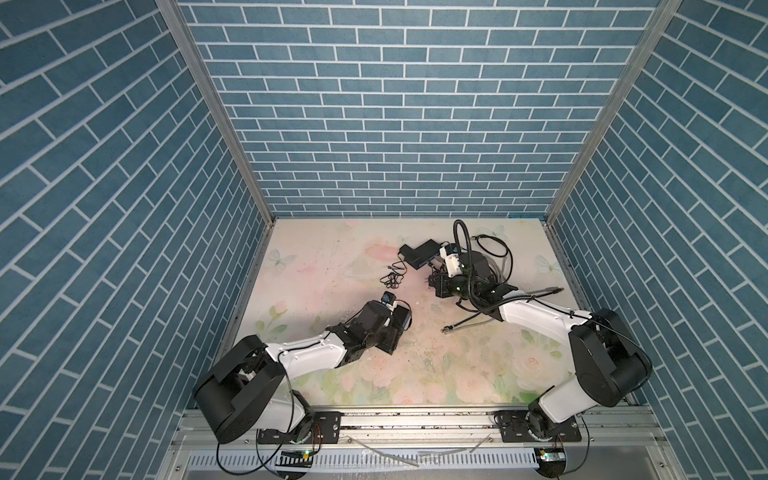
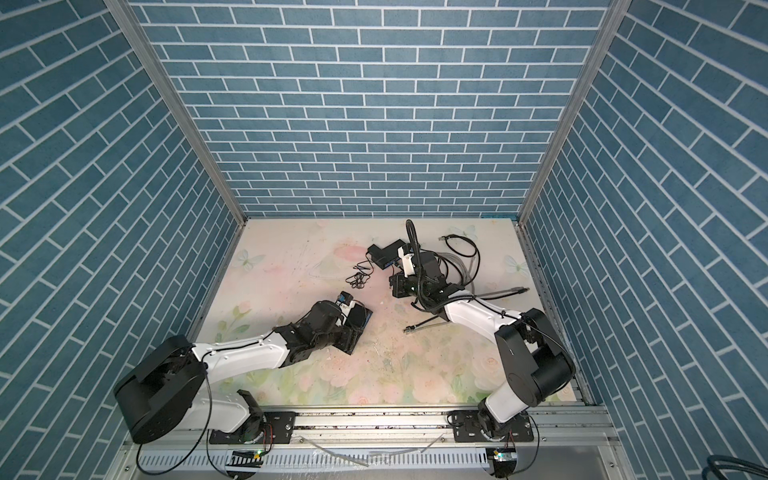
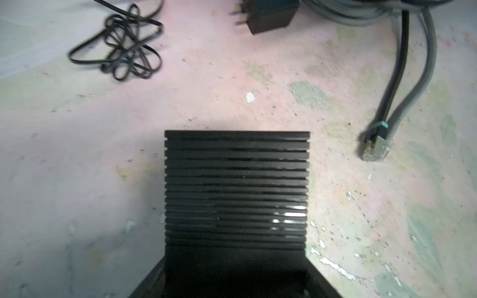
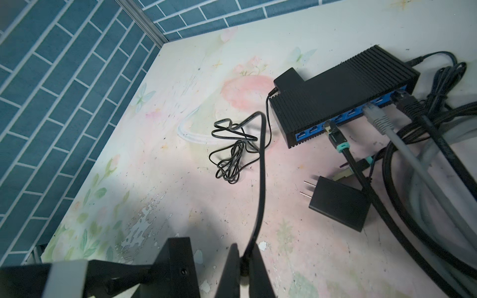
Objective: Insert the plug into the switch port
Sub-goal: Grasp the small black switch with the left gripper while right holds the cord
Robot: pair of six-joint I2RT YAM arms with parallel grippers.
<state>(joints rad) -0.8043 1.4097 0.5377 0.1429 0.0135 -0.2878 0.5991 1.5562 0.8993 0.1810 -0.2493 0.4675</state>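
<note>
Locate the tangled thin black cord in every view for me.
In a top view: tangled cord, mid-table, front-left of the switch.
In a top view: cord, same spot.
Left wrist: cord past the ribbed box, near the adapter.
Right wrist: cord mid-picture, one strand running into the right claw.
Landmark: the switch, unclear in left wrist.

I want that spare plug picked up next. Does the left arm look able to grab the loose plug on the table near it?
Probably not yet: the left gripper seems clamped on a ribbed black box, so its jaws are full. The loose plug itself lies uncovered nearby.
</note>
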